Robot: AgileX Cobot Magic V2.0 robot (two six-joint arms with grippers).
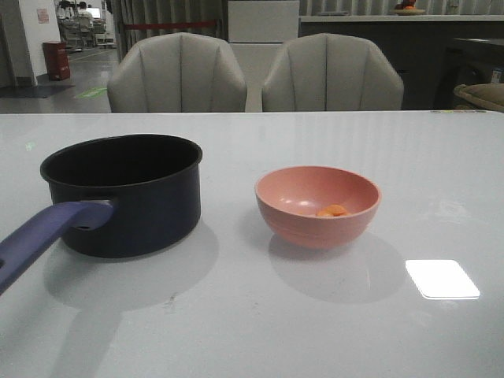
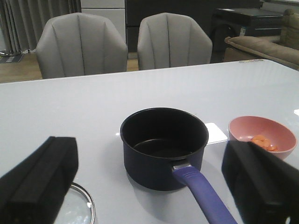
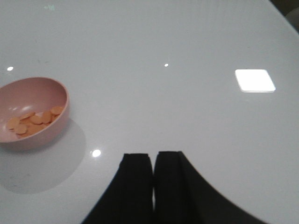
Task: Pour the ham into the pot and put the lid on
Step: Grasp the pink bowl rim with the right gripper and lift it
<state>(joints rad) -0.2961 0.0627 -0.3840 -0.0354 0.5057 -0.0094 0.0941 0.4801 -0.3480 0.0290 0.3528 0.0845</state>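
Several pieces of ham (image 3: pixel 33 120): thin orange slices lying on the floor of the pink bowl (image 1: pixel 317 206); in the front view only a couple show over the rim, toward the bowl's 4 o'clock side.
Bowl: upright on the white table (image 1: pixel 252 323), at 3 o'clock from the pot, near it but not touching; a soft shadow lies under it.
Pot (image 1: pixel 126 193): dark navy, black inside, uncovered, nothing visible in it; it stands upright on the left half of the table in the front view.
Pot handle (image 1: pixel 43 236): purple-blue, straight, running from the pot wall out toward 8 o'clock in the front view, to the picture's edge.
Lid (image 2: pixel 79 207): only an arc of metal rim and glass shows in the left wrist view, flat on the table at about 7 o'clock from the pot, partly hidden behind a finger; its knob is out of sight.
Left gripper (image 2: pixel 149 186): fingers (image 2: pixel 39 179) spread wide apart, one to each side of the pot's near wall and handle, holding nothing.
Right gripper (image 3: pixel 153 182): the two dark fingers pressed nearly together, only a thin slit between them, nothing held; it hangs over bare table, with the bowl well off at about 10 o'clock.
Table: glossy, with a bright square reflection (image 1: pixel 442 279) at 4 o'clock from the bowl.
Chairs (image 1: pixel 177 75): two pale padded ones at 12 o'clock, just behind the far table edge.
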